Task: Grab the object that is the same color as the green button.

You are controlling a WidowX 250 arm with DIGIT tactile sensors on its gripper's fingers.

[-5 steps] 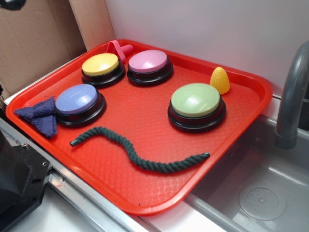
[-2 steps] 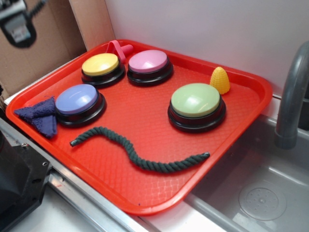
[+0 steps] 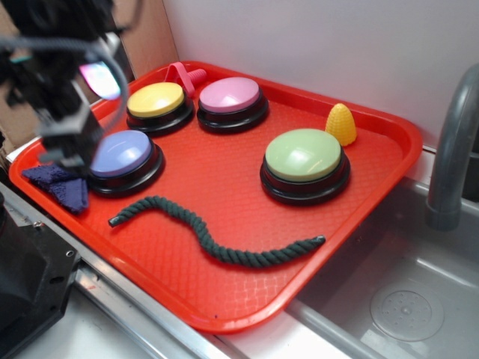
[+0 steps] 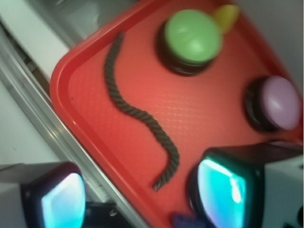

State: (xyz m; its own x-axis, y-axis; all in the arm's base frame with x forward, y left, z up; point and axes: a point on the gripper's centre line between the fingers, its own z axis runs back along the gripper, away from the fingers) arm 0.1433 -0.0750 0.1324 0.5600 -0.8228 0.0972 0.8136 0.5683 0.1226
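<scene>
Nothing is held as yet: the gripper [image 3: 71, 149] hangs blurred above the lavender-blue button [image 3: 120, 153] and the dark blue cloth [image 3: 63, 183] at the left end of the red tray [image 3: 224, 307]. In the wrist view its two fingers [image 4: 223, 194] are seen set wide apart, with empty air between them. The dark green rope [image 3: 217, 239] lies untouched, flat on the tray floor, in a wave along the near rim, in front of the green button [image 3: 303, 157] whose colour it answers. The whole grasp is judged still to be made: the arm must be carried over the rope, lowered, and closed.

Room is fair. The rope's middle is kept well apart from the buttons, with bare tray on both sides. Its left end lies near the lavender-blue button and the cloth, and its right end near the tray's right edge, beyond which the sink [image 3: 404, 299] drops away. The middle bend is judged the safest place to be taken.
</scene>
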